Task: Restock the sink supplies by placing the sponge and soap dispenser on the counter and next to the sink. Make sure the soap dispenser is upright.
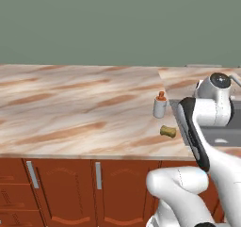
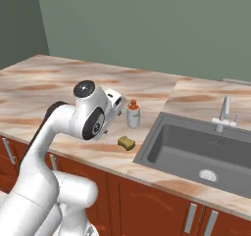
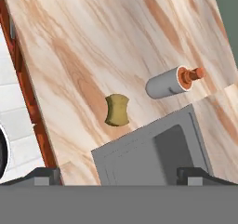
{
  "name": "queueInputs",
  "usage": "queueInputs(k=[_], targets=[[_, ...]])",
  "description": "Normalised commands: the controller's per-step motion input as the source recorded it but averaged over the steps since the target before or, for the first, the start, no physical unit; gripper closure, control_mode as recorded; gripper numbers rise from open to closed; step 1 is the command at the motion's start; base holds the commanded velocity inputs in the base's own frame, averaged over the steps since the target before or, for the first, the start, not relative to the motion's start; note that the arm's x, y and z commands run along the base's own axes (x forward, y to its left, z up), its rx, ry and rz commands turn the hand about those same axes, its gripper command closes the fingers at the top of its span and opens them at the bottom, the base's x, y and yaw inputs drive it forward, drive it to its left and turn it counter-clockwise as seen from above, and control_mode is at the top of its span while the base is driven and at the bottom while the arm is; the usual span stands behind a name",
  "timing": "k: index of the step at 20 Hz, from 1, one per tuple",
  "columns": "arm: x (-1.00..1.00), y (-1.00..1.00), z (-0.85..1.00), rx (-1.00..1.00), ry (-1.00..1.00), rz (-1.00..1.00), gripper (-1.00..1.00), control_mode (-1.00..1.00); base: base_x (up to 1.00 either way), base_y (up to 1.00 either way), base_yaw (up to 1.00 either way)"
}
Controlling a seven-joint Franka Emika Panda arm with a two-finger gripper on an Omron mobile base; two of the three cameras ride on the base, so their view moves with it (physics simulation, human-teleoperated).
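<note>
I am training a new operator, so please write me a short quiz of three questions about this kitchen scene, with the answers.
1. True or false: the soap dispenser stands upright on the counter.
2. Which lies nearer to the counter's front edge? A) the sponge B) the soap dispenser
3. Fill in: in the right base view, the sponge and the dispenser sit to the ______ of the sink.

Key
1. True: its orange pump top points up.
2. A: the sponge lies in front of the dispenser, apart from it.
3. Left: both rest on the counter beside the basin, and the fingers hold neither of them.
</note>
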Motion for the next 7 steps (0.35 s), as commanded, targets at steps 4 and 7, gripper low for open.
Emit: queueInputs(k=[4,7], targets=[[-0.63,0.33,0.61,0.0,-0.11,-0.12,-1.0,-1.0,0.0,0.0,0.0],[-0.45,0.43,0.63,0.0,-0.06,-0.18,-1.0,-1.0,0.0,0.0,0.0]])
